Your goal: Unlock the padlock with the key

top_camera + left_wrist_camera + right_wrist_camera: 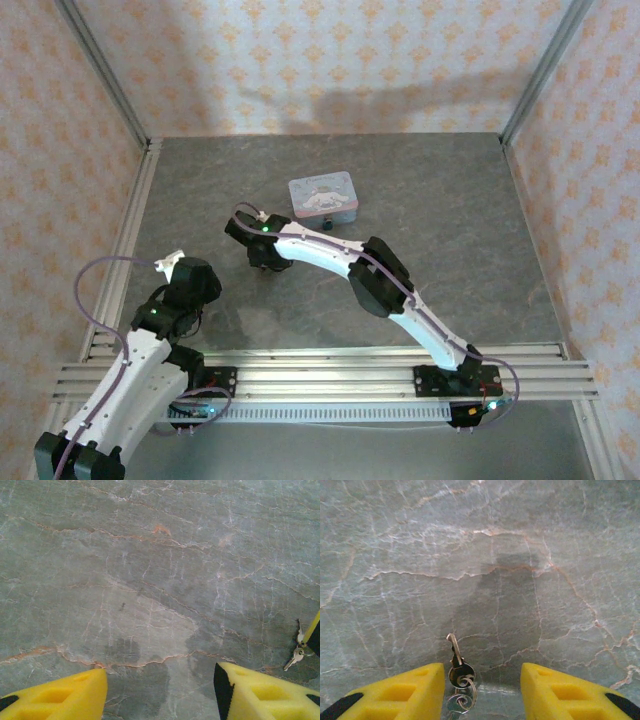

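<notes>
The step in hand looks like picking up the key (457,661), and the right gripper (482,666) stands over it with its fingers apart and nothing clamped. The key lies flat on the table (545,555), closer to one finger than the other, so the gripper should shift to centre it, go down until the pads nearly brush the stone, and close slowly on the round head so that the blade stays free. The key is thin and pale, with a ring (465,686) and a second key (453,705) trailing from it. The left gripper (160,669) hangs with its fingers apart over bare table. A small dark speck, likely the padlock (330,228), sits just in front of the tin (322,195).
</notes>
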`<state>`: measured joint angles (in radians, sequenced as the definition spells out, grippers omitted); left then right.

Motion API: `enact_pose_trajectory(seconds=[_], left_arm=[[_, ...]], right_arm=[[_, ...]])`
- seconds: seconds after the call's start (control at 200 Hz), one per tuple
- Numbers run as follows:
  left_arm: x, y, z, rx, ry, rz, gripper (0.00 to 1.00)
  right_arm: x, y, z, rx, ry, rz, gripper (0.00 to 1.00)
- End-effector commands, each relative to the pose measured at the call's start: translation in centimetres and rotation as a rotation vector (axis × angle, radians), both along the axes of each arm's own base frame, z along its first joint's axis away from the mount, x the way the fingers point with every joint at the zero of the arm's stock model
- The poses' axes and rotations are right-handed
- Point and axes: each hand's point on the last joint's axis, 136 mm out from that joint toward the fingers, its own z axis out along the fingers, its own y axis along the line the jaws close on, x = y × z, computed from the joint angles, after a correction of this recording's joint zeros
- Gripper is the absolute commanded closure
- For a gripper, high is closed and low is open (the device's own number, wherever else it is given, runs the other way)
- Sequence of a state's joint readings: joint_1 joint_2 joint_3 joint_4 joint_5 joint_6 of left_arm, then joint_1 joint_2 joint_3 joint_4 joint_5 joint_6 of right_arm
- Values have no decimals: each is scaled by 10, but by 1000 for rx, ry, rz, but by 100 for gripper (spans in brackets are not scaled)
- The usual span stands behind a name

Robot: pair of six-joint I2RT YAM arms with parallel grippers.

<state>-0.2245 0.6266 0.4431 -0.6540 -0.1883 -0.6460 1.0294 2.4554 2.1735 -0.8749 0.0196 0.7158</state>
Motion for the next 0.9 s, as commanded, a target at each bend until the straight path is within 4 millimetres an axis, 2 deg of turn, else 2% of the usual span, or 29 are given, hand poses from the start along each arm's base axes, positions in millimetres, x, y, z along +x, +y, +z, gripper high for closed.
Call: enact_pose_trajectory(seconds=[0.0,0.08,0.36,0.896], left_arm=[[2,2,2,17,-10,-3,40],[2,2,3,16,-9,-3,40],[0,1,2,12,-5,-10,39],[1,1,1,14,0,-12,38]], right_arm=[[3,-8,5,-84,-51,32,56],[3,-5,8,-89,-65,58,56],[4,5,4,-130,-71,192,70],[0,2,-13,-187,-36,245,66]])
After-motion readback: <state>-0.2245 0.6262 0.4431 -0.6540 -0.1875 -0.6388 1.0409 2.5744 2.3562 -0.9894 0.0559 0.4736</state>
